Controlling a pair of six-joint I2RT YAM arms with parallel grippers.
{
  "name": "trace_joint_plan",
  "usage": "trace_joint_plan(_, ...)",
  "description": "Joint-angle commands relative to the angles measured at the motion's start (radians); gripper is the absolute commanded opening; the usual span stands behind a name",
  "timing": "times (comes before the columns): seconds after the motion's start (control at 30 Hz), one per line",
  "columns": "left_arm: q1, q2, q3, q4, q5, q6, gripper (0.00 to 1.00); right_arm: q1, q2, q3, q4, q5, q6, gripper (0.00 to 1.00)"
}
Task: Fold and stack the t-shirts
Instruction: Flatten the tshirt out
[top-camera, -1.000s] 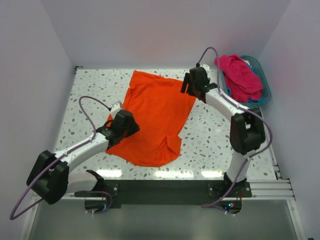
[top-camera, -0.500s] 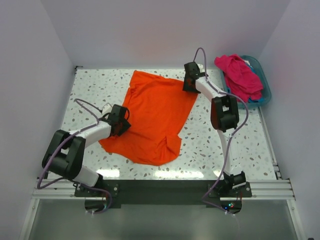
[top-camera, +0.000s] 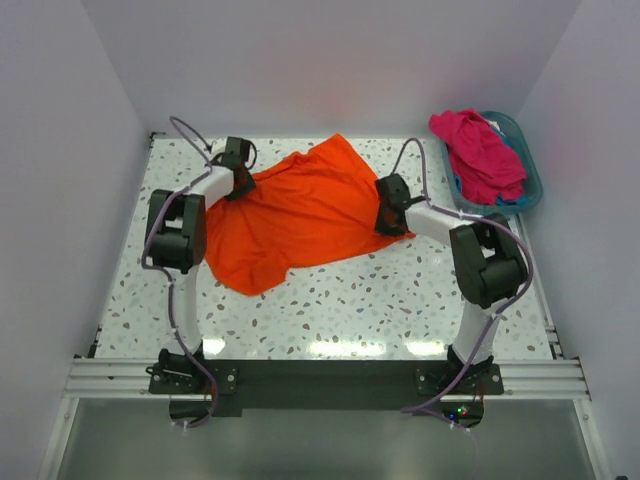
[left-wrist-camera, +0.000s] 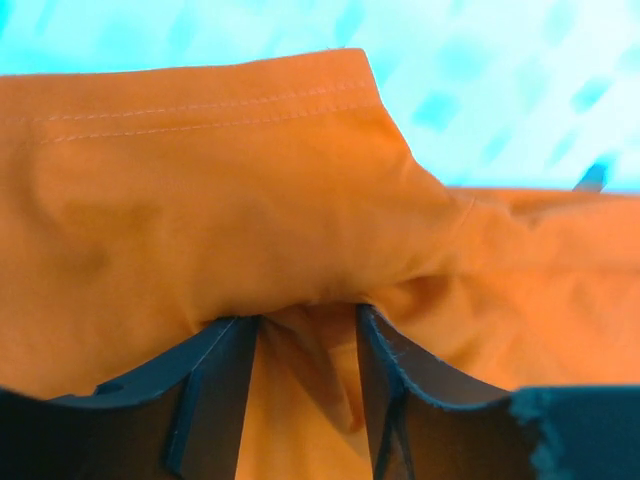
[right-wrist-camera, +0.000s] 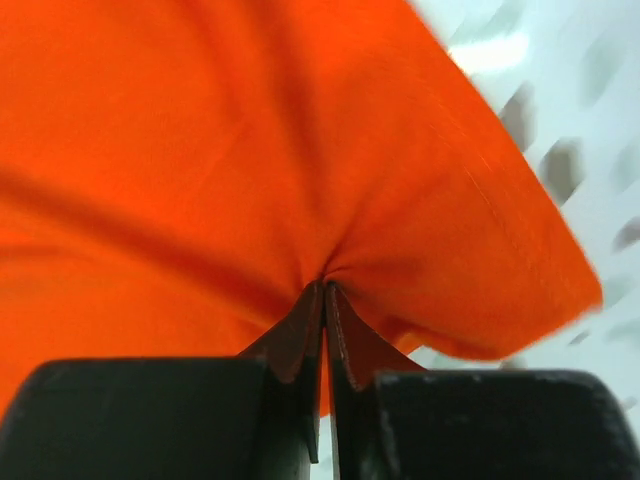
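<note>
Orange cloth takes up the middle of the top view: the orange t-shirt (top-camera: 300, 215) lies spread and rumpled on the speckled desk (top-camera: 400, 295). It reaches from near the far left corner toward the right, and a lobe sags toward the near edge on its left side. The left fingers (top-camera: 237, 160) sit at the shirt's far left end, close to the far left corner. The right fingers (top-camera: 388, 208) sit at its right end, right of the desk's centre. At the far right corner a teal basket (top-camera: 531, 185) holds a magenta t-shirt (top-camera: 482, 150) heaped over its rim, with a sliver of blue fabric (top-camera: 510, 203) beneath it. In the left wrist view, the left fingers (left-wrist-camera: 215, 385) stand a narrow gap apart with a bunch of the orange cloth gathered between them. A stitched hem (left-wrist-camera: 200, 115) runs across above, and the desk shows beyond it. In the right wrist view, the right fingers (right-wrist-camera: 295, 335) are pressed together on a pinch of the same shirt. Creases fan out from the grip, and the shirt's edge lies over the desk on the right.
</note>
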Motion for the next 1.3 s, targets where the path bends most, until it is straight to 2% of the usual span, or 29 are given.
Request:
trace_joint_plan(0.0, 0.046, 0.21, 0.245, -0.076, 0.11, 0.275, 0.52, 0.154, -0.109, -0.202, 0.1, -0.091, 0.123, 0.06)
trace_joint_plan(0.03, 0.045, 0.238, 0.373, -0.09, 0.166, 0.328, 0.55, 0.202, -0.119, -0.219, 0.132, -0.102, 0.136, 0.11)
trace_joint_plan(0.07, 0.044, 0.258, 0.421, -0.09, 0.208, 0.344, 0.62, 0.21, -0.125, -0.227, 0.138, -0.11, 0.162, 0.16)
trace_joint_plan(0.13, 0.043, 0.264, 0.497, -0.07, 0.306, 0.357, 0.67, 0.204, -0.119, -0.209, 0.135, -0.116, 0.167, 0.27)
trace_joint_plan(0.17, 0.041, 0.249, 0.5, -0.061, 0.325, 0.354, 0.73, 0.196, -0.116, -0.186, 0.096, -0.095, 0.139, 0.37)
trace_joint_plan(0.23, 0.04, 0.165, 0.464, -0.026, 0.362, 0.341, 0.77, 0.169, -0.126, -0.132, 0.063, -0.079, 0.118, 0.47)
trace_joint_plan(0.27, 0.035, 0.129, 0.441, -0.02, 0.359, 0.335, 0.8, 0.158, -0.132, -0.123, 0.063, -0.084, 0.105, 0.55)
trace_joint_plan(0.37, 0.031, -0.038, 0.298, 0.008, 0.319, 0.283, 0.82, 0.119, -0.148, -0.074, 0.037, -0.094, 0.086, 0.65)
trace_joint_plan(0.47, 0.031, -0.24, 0.083, 0.026, 0.242, 0.187, 0.82, 0.107, -0.16, -0.031, 0.01, -0.099, 0.07, 0.65)
trace_joint_plan(0.5, 0.031, -0.351, -0.048, 0.034, 0.221, 0.159, 0.82, 0.106, -0.169, -0.043, 0.011, -0.093, 0.069, 0.66)
trace_joint_plan(0.63, 0.015, -0.601, -0.374, 0.068, 0.121, 0.004, 0.75, 0.106, -0.238, -0.11, 0.04, -0.084, 0.075, 0.66)
trace_joint_plan(0.67, 0.003, -0.639, -0.427, 0.068, 0.104, -0.013, 0.67, 0.106, -0.266, -0.129, 0.048, -0.082, 0.079, 0.65)
trace_joint_plan(0.73, -0.008, -0.725, -0.561, 0.042, 0.08, -0.06, 0.62, 0.106, -0.289, -0.176, 0.062, -0.085, 0.082, 0.65)
trace_joint_plan(0.77, -0.014, -0.75, -0.595, 0.028, 0.073, -0.079, 0.54, 0.106, -0.307, -0.19, 0.077, -0.09, 0.085, 0.64)
trace_joint_plan(0.8, -0.021, -0.791, -0.656, 0.022, 0.072, -0.088, 0.51, 0.106, -0.313, -0.214, 0.085, -0.091, 0.085, 0.64)
trace_joint_plan(0.97, -0.11, -0.894, -0.785, -0.019, -0.019, -0.16, 0.5, 0.109, -0.333, -0.267, 0.111, -0.114, 0.084, 0.64)
trace_joint_plan(1.27, -0.129, -0.79, -0.839, 0.062, 0.021, -0.188, 0.53, 0.109, -0.326, -0.293, 0.135, -0.128, 0.078, 0.63)
